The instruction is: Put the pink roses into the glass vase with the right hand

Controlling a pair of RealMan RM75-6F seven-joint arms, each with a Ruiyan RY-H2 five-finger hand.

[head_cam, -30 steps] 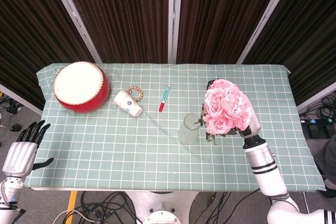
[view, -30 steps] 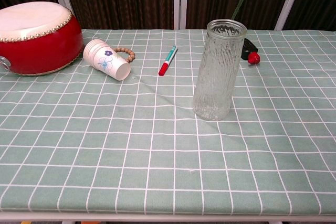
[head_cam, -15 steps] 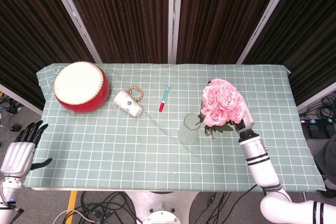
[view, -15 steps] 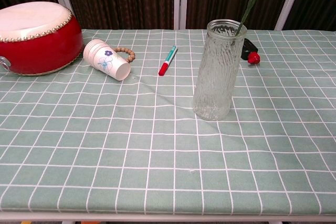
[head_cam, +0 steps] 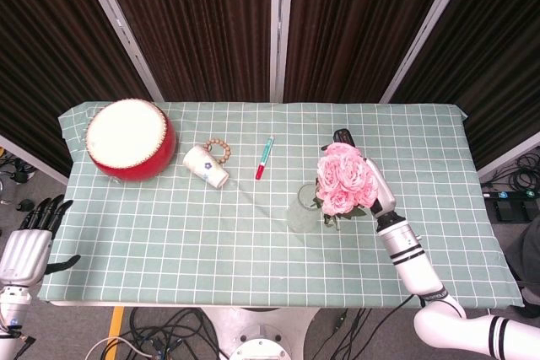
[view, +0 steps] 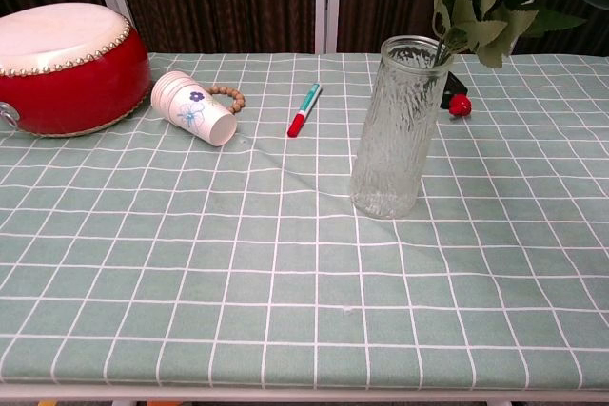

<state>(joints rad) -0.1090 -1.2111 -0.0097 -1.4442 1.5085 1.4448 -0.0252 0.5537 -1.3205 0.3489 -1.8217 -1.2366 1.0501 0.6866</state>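
While the right hand (head_cam: 379, 197) holds the pink roses (head_cam: 341, 185) from behind, its fingers hidden by the blooms, their stems dip into the mouth of the glass vase (view: 394, 130). At the table's edge, the left hand (head_cam: 31, 237) hangs empty, fingers extended.

The left robot hand (head_cam: 27, 246) has a silver-white ribbed back and slim black fingers, with a black thumb jutting from its side. A pale cylindrical wrist continues below it toward the bottom left corner of the head view. The right robot hand (head_cam: 381, 198) shows a black and silver body, mostly covered from above. Its forearm is a glossy white tube with a grey ringed collar and small dark print near the wrist. Lower down, a rounded white elbow segment carries narrow black bands.
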